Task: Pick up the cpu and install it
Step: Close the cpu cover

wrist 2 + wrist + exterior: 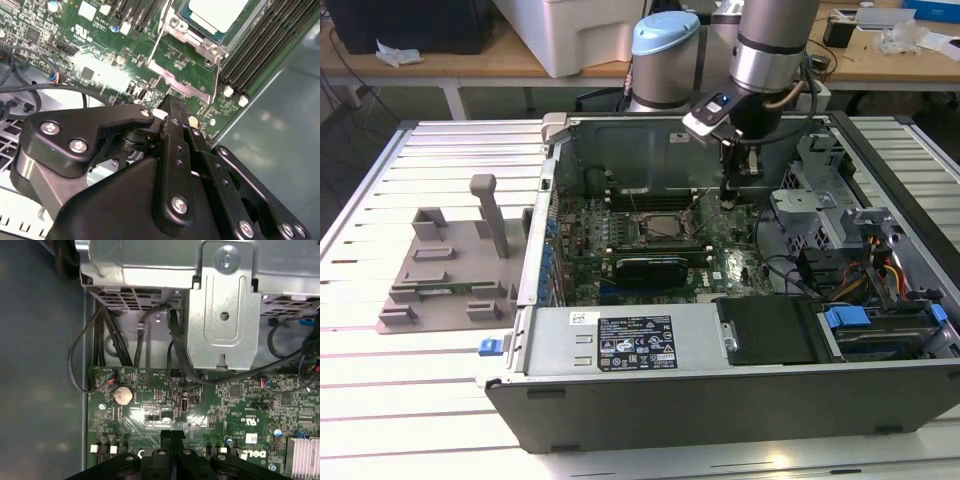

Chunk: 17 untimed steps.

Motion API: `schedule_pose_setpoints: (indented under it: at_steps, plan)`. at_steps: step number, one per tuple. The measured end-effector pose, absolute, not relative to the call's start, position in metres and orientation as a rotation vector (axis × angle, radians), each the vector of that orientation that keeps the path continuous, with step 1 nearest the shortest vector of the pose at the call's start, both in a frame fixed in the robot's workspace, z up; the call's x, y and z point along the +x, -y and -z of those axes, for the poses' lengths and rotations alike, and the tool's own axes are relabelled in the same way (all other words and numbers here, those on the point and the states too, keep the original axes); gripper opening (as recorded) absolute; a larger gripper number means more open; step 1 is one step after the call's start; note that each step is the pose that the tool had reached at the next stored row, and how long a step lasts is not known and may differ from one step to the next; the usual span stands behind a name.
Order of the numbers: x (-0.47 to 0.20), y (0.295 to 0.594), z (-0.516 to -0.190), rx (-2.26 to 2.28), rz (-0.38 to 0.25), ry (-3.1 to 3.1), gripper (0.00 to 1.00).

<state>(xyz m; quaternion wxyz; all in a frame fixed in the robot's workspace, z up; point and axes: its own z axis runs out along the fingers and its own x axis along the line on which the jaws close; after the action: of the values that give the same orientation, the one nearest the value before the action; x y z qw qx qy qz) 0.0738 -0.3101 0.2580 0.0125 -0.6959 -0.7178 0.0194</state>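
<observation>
The cpu point(216, 12), a square chip with a silvery lid, lies in the motherboard socket point(186, 75) inside the open computer case; in the exterior view the cpu point(665, 226) is at the board's middle. My gripper point(731, 192) hangs over the green motherboard point(150, 390), to the exterior view's right of the socket and apart from the chip. Its two black fingers point(169, 107) are pressed together with nothing between them. In the first wrist view the gripper point(171, 434) points at the board near a round coin cell point(123, 395).
A grey plastic fixture tray point(450, 265) sits outside the case on the exterior view's left. A black expansion card point(655, 268) lies in front of the socket. A metal drive cage point(222, 305) with black cables point(140, 340) borders the board. The power supply point(620, 340) runs along the case front.
</observation>
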Motion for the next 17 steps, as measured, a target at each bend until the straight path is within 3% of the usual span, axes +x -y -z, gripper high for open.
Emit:
schedule_pose_setpoints:
  at_steps: [17]
  plan:
    - [0.047,0.310,-0.257,-2.168,-0.057,2.236,0.11]
